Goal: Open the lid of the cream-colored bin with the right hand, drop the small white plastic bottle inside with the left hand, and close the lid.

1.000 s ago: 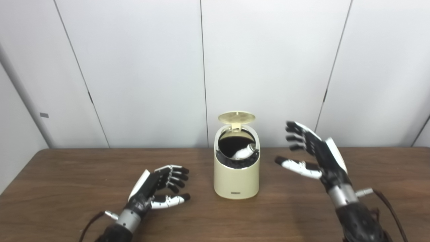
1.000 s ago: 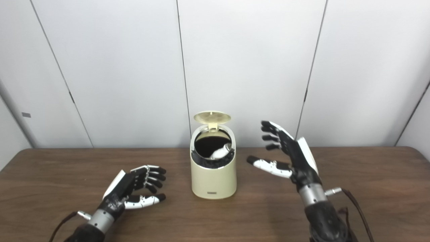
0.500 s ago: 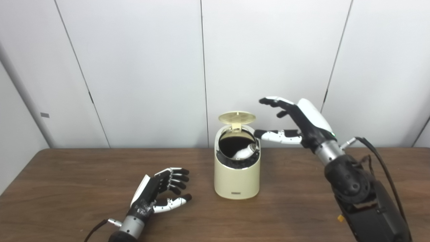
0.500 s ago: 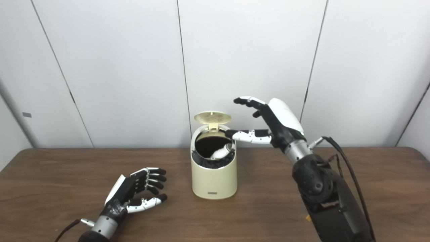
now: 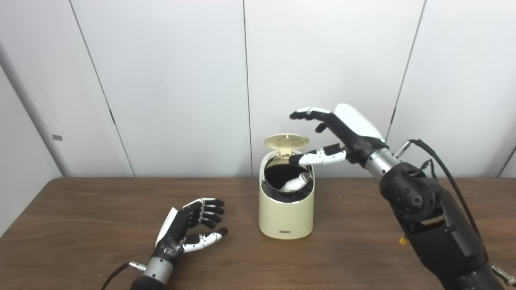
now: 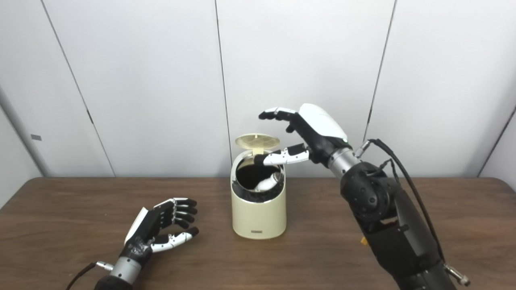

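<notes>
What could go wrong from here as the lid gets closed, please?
The right hand has its thumb over the bin's open mouth beneath the raised lid; pushing down could trap it. The white bottle leans against the inner rim and might block the lid. A sideways push could tip the bin.

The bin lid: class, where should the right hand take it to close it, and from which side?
Press on the lid at its free upper edge, from behind and above. It stands raised, hinged at the back of the bin, and the open right hand hovers above it.
</notes>
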Action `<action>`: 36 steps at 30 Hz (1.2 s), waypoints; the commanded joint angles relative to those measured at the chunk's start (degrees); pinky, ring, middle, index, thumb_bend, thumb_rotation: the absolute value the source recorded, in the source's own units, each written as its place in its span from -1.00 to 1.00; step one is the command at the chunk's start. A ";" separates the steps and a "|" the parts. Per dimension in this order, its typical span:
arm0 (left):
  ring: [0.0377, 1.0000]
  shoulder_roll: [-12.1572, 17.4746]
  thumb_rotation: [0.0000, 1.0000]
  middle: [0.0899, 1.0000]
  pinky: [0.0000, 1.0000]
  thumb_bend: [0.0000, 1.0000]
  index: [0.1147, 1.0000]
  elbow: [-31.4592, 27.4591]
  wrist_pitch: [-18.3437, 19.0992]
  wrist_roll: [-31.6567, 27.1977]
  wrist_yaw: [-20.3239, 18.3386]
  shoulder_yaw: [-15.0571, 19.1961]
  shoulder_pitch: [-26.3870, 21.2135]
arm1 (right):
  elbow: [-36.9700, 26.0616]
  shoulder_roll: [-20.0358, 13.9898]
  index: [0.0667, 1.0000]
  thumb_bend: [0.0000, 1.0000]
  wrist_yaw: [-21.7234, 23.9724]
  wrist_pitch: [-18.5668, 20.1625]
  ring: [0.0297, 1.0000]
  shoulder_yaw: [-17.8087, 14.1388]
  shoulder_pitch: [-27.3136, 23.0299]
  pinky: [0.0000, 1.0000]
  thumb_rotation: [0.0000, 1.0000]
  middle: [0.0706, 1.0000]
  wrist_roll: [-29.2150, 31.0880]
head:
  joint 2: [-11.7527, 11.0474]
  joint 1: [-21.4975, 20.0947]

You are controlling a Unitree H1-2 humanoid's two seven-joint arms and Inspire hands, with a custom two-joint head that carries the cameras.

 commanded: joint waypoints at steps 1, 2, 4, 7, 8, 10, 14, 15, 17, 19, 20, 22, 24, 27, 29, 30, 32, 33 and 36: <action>0.19 -1.58 -1.00 0.26 0.14 0.13 0.31 2.79 -1.41 -0.30 1.44 -0.14 1.99 | -1.74 -1.10 0.52 0.31 0.34 -0.68 0.66 -0.19 -3.86 0.35 0.16 0.61 -0.97 | -0.04 0.11; 0.19 -1.68 -1.00 0.26 0.15 0.13 0.31 2.86 -1.42 -0.29 1.48 -0.04 2.04 | -1.71 -1.11 0.52 0.33 0.67 -0.75 0.66 -0.03 -4.05 0.35 0.17 0.60 -1.12 | -0.04 0.11; 0.19 -1.91 -1.00 0.26 0.17 0.13 0.31 2.83 -1.25 -0.26 1.60 0.09 2.13 | -1.48 -1.11 0.51 0.33 0.99 -1.68 0.66 0.07 -4.11 0.37 0.18 0.59 -0.81 | 0.00 0.36; 0.20 -2.15 -1.00 0.26 0.16 0.12 0.31 2.75 -1.51 -0.13 1.85 -0.01 2.23 | -1.02 -1.12 0.50 0.33 1.12 -3.40 0.66 0.14 -3.94 0.36 0.17 0.59 0.05 | 0.09 0.63; 0.19 -2.19 -1.00 0.26 0.15 0.11 0.31 2.69 -1.61 -0.04 1.93 -0.08 2.26 | -0.89 -1.12 0.48 0.34 1.17 -3.80 0.65 0.16 -3.91 0.35 0.19 0.58 0.24 | 0.09 0.63; 0.19 -2.32 -1.00 0.26 0.15 0.11 0.31 2.60 -1.43 0.23 2.05 -0.21 2.28 | -1.02 -1.04 0.45 0.35 1.64 -4.11 0.63 0.14 -3.73 0.35 0.20 0.54 0.63 | 0.22 0.71; 0.21 -2.46 -1.00 0.26 0.19 0.13 0.31 2.39 -0.54 0.13 1.99 -0.15 2.24 | -1.73 -1.07 0.34 0.32 1.99 -4.18 0.55 0.14 -3.41 0.32 0.16 0.43 0.68 | 0.35 0.85; 0.21 -2.44 -1.00 0.26 0.20 0.14 0.31 2.43 -0.62 0.25 2.04 -0.17 2.21 | -1.85 -1.15 0.32 0.31 1.97 -4.40 0.54 0.10 -3.33 0.31 0.15 0.41 0.80 | 0.38 0.91; 0.20 -2.40 -1.00 0.26 0.19 0.13 0.31 2.59 -1.03 0.44 2.10 -0.22 2.16 | -1.95 -1.28 0.26 0.30 1.95 -4.78 0.48 0.03 -3.25 0.29 0.15 0.35 1.01 | 0.38 0.91; 0.20 -2.39 -1.00 0.26 0.18 0.13 0.31 2.65 -1.24 0.50 2.13 -0.21 2.15 | -2.22 -1.54 0.23 0.29 2.09 -5.25 0.46 0.08 -3.22 0.27 0.16 0.32 0.97 | 0.60 0.95; 0.20 -2.42 -1.00 0.26 0.17 0.13 0.31 2.41 -0.98 0.65 2.24 -0.21 2.20 | -2.55 -1.62 0.21 0.28 2.32 -5.08 0.44 0.08 -3.18 0.26 0.15 0.30 0.83 | 0.60 0.95; 0.19 -2.44 -1.00 0.26 0.16 0.14 0.31 2.09 -0.56 0.60 2.19 -0.15 2.28 | -3.22 -1.70 0.18 0.27 2.75 -4.72 0.43 0.13 -3.14 0.25 0.13 0.28 0.52 | 0.70 0.90; 0.20 -2.46 -1.00 0.26 0.18 0.15 0.31 1.89 -0.15 0.42 2.08 -0.07 2.31 | -3.58 -1.75 0.15 0.26 3.03 -4.76 0.40 0.13 -3.12 0.23 0.08 0.24 0.43 | 0.81 0.89; 0.20 -2.50 -1.00 0.26 0.20 0.15 0.31 1.60 0.21 0.17 1.95 0.02 2.38 | -3.91 -1.96 0.11 0.25 3.54 -4.93 0.38 0.16 -3.13 0.22 0.07 0.20 0.60 | 0.99 0.91; 0.20 -2.56 -1.00 0.26 0.20 0.14 0.30 1.30 0.52 0.13 1.94 0.08 2.45 | -3.99 -2.21 0.11 0.25 3.84 -5.13 0.38 0.21 -3.14 0.22 0.07 0.18 0.62 | 1.19 1.00; 0.20 -2.58 -1.00 0.25 0.20 0.14 0.30 1.20 0.48 0.23 1.99 0.08 2.47 | -4.13 -2.32 0.10 0.25 4.10 -5.09 0.39 0.23 -3.13 0.24 0.06 0.18 0.58 | 1.33 0.99; 0.18 -2.64 -1.00 0.25 0.18 0.14 0.29 1.07 0.32 0.41 2.07 0.06 2.51 | -4.57 -2.52 0.11 0.25 5.01 -4.58 0.42 0.23 -2.92 0.28 0.07 0.18 0.76 | 1.53 1.07; 0.18 -2.68 -1.00 0.25 0.17 0.14 0.30 1.00 0.31 0.45 2.08 0.05 2.53 | -4.92 -2.70 0.11 0.25 5.62 -4.37 0.45 0.28 -2.76 0.32 0.05 0.18 0.89 | 1.78 1.22; 0.18 -2.79 -1.00 0.25 0.15 0.14 0.30 1.01 0.29 0.19 1.88 0.07 2.49 | -6.35 -3.45 0.13 0.25 8.09 -3.52 0.49 0.90 -2.25 0.37 0.03 0.20 0.24 | 2.07 1.42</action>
